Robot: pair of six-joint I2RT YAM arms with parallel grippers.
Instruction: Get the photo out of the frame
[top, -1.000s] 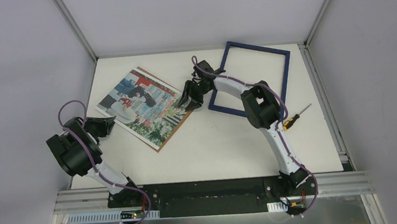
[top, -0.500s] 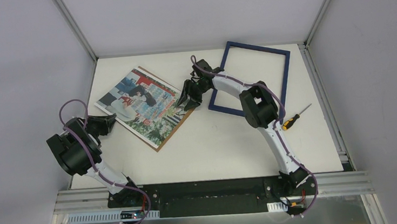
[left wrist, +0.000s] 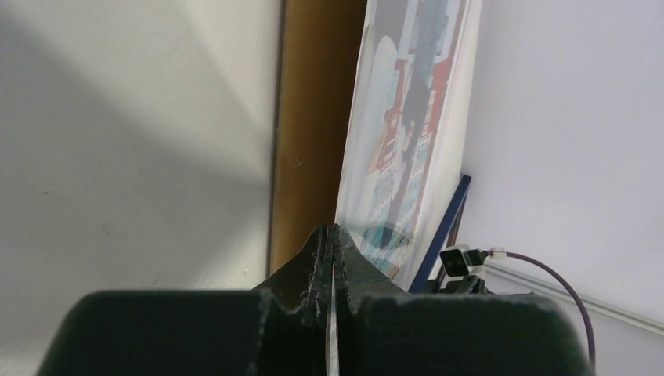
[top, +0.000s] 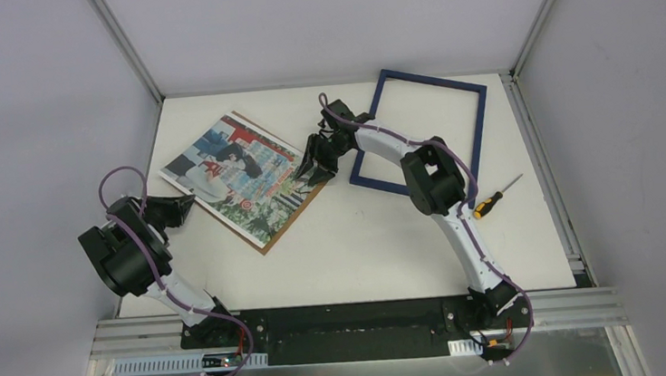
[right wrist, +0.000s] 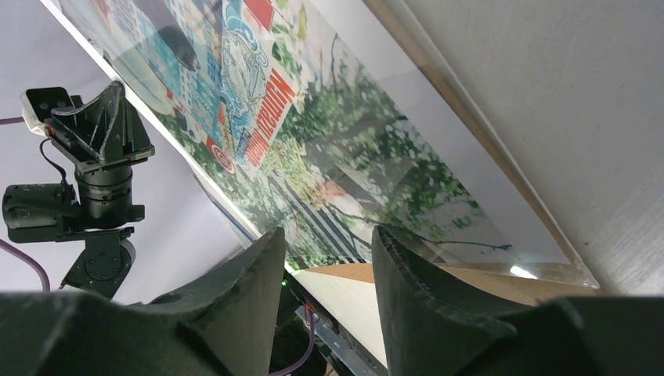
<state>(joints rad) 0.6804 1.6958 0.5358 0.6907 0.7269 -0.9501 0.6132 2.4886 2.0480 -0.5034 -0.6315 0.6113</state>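
Observation:
The photo (top: 237,174), a colourful collage, lies on a brown backing board (top: 266,241) at the table's left middle. The empty navy frame (top: 479,130) lies at the back right. My left gripper (top: 187,205) is at the photo's near-left edge. In the left wrist view it (left wrist: 330,229) is shut on a thin pale sheet edge, with the photo (left wrist: 407,141) and board (left wrist: 309,141) stretching away. My right gripper (top: 310,170) is open at the photo's right corner. In the right wrist view it (right wrist: 325,235) holds nothing, just short of the glossy photo (right wrist: 313,133).
A screwdriver (top: 494,198) with an orange and black handle lies right of the frame, near my right arm's elbow. Grey walls close in the table at the back and both sides.
The photo and its board have slid slightly left and towards the back. My right gripper has followed a little to the left. The frame has not moved.

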